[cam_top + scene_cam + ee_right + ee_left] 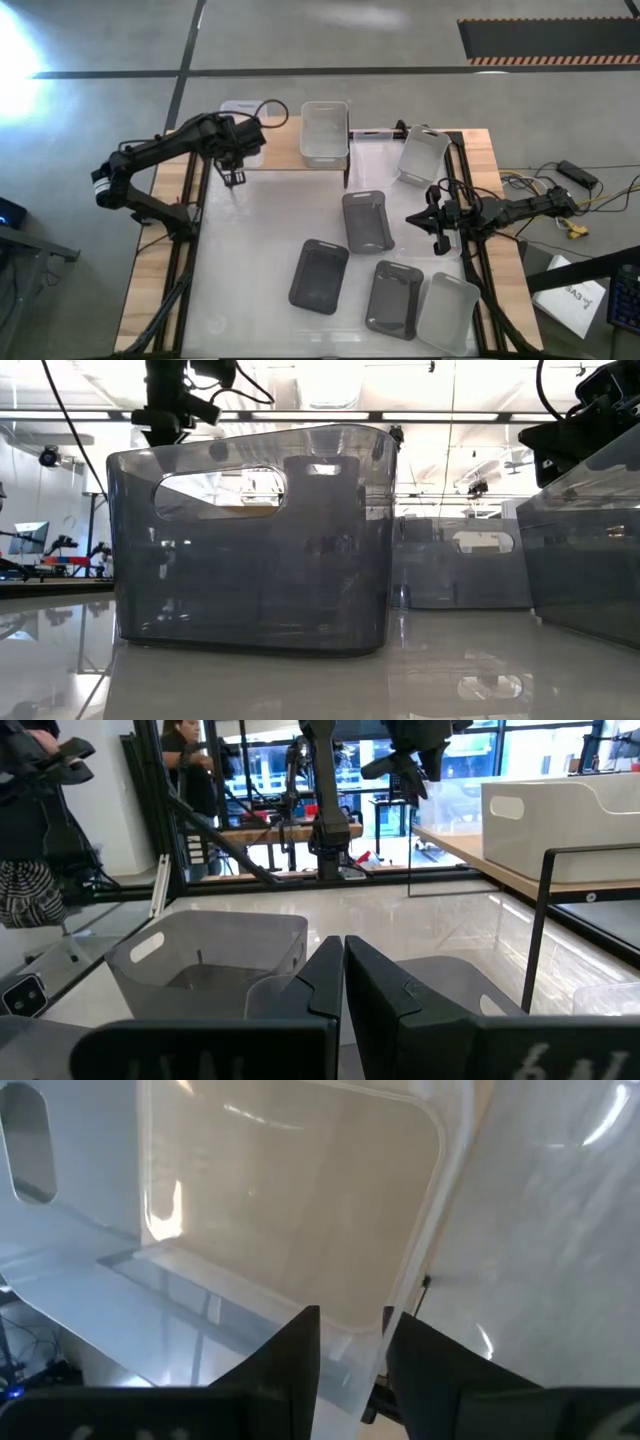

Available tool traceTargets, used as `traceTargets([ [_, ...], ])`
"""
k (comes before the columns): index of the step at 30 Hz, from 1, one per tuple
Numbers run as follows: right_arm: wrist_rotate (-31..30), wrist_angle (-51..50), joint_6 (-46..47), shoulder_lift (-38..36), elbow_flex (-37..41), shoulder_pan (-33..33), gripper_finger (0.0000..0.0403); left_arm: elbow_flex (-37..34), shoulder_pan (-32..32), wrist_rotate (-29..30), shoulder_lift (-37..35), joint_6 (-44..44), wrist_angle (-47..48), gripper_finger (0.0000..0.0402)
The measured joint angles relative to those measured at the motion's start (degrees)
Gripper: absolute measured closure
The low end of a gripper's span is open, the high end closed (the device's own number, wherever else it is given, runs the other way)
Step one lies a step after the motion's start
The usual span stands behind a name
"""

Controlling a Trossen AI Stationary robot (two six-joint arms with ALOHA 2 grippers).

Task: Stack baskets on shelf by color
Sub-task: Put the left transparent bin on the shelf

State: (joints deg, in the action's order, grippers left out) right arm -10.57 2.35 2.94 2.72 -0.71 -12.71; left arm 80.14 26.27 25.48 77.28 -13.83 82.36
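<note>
The shelf (285, 160) stands at the table's far side, its wooden top on thin black legs. On it sit a clear bin (240, 108) at the left and a whitish bin (324, 130) at the right. My left gripper (236, 178) hangs at the shelf's near edge, fingers a little apart; in the left wrist view the clear bin's near corner (372, 1320) shows in the gap. My right gripper (435, 222) is shut and empty, right of a dark grey bin (367, 220). Other dark and light grey bins lie on the table. My left gripper comes at the clear bin's near rim from above, one finger (295, 1355) on each side of the corner wall. I cannot tell whether the fingers touch it. The bin rests flat on the shelf's board (300, 1210).
A light grey bin (424, 155) lies tilted at the far right. Dark grey bins (319, 275) (393, 297) and a light grey one (450, 312) lie near the front edge. One dark bin (250, 540) stands large in the low view. People stand beyond the table (190, 760).
</note>
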Motion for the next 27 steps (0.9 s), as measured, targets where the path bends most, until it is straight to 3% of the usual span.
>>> traceTargets([
  [14, 0.0, 0.0, 0.0, 0.0, 0.0, 0.0, 0.0394, 0.4, 0.4, 0.0, -0.3, 4.3, 1.2, 0.0302],
  [22, 0.0, 0.0, 0.0, 0.0, 0.0, 0.0, 0.0394, 4.5, 0.4, -1.4, -4.0, 4.8, 1.2, 0.0246],
  [27, 0.0, 0.0, 0.0, 0.0, 0.0, 0.0, 0.0394, 7.7, 0.3, -5.8, -8.0, 10.5, 1.2, 0.0222],
])
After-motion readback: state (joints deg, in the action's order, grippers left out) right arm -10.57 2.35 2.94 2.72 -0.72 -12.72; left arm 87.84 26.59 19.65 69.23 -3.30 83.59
